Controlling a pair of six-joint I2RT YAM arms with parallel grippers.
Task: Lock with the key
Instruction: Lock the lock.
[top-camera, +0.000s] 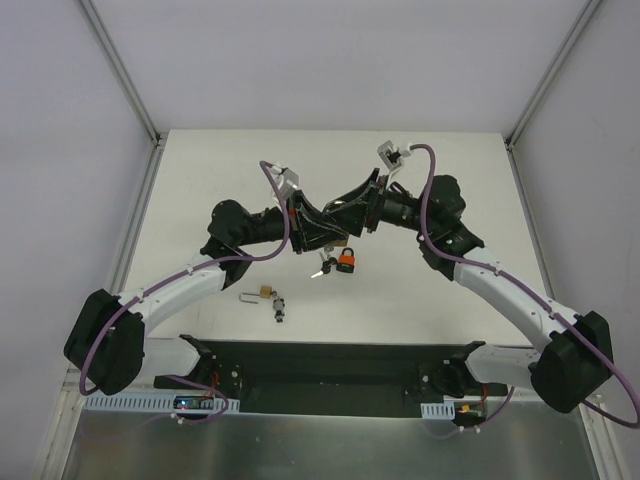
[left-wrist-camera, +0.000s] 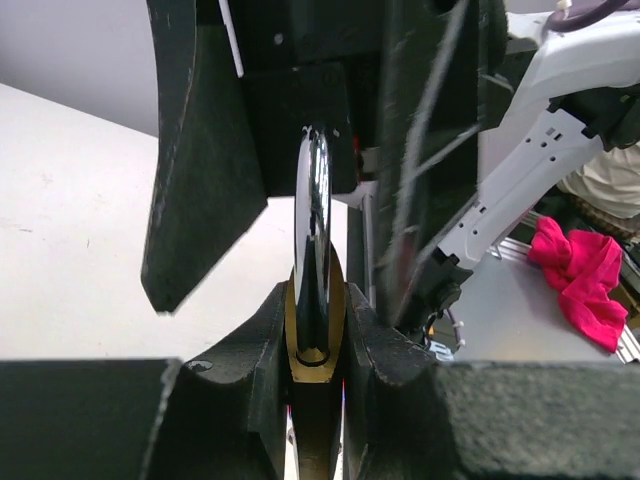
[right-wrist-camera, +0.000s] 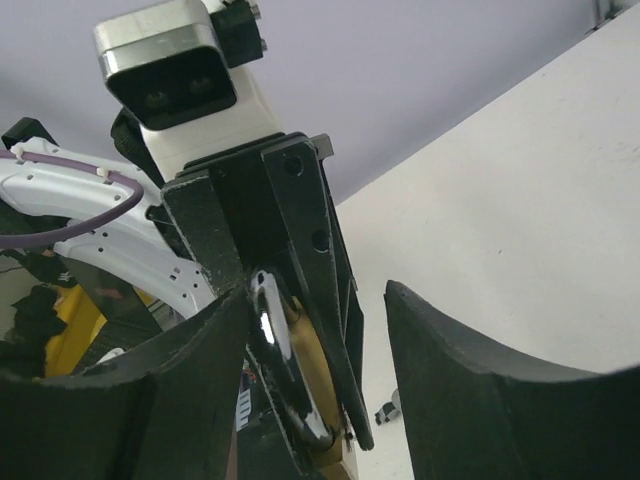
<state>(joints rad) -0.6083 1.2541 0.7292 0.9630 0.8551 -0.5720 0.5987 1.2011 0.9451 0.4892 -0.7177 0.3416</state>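
**A:** What has the left tool got?

**B:** The left tool (left-wrist-camera: 316, 350) is clamped on the brass body of the padlock (right-wrist-camera: 322, 400). It holds the lock up over the middle of the tabletop (top-camera: 200, 200), with the chrome shackle (left-wrist-camera: 312, 220) pointing at the other arm.

**A:** And the right one?

**B:** The right tool (right-wrist-camera: 315, 310) stands open, one finger either side of the shackle, pinching nothing. It carries no key.

**A:** How should this step go, then?

**B:** My judgement: the left grip should stay firm and level so the lock cannot twist. The right should close on the shackle without knocking it, then take the lock over from the left. The keyway is hidden, so I cannot tell which way it faces.

**A:** Anything around?

**B:** A small brass lock (top-camera: 265, 291) lies left of centre. Beneath the two tools sit the keys (top-camera: 322, 268), just beside an orange padlock (top-camera: 346, 262). Both forearms crowd that spot, so reaching down will be tight. A red cloth (left-wrist-camera: 585, 280) lies off the tabletop, well apart.
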